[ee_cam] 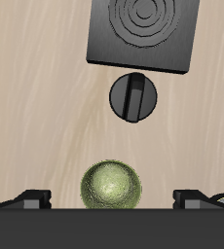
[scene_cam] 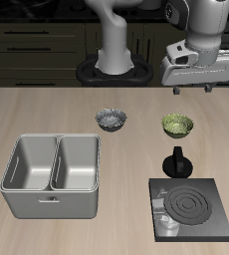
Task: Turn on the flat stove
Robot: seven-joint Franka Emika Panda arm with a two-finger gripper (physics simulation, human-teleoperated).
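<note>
The claw [scene_cam: 189, 88] hangs above the bench [scene_cam: 47, 110] with its fingers [ee_cam: 31, 197] spread apart, holding nothing. Below it sits a green bowl [ee_cam: 111, 186]. Nearer the front edge lie the black knob [ee_cam: 133, 96] and the flat stove [ee_cam: 143, 34], its coil rings grey. No writing is readable anywhere.

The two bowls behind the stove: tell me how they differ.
The green bowl is olive green; the grey bowl is grey with dark and white speckles. The green bowl stands just behind the stove's knob, in line with the stove; the grey bowl stands behind and a little right of the storage box. Both are small, round, upright and about the same distance from the table's front edge.
</note>
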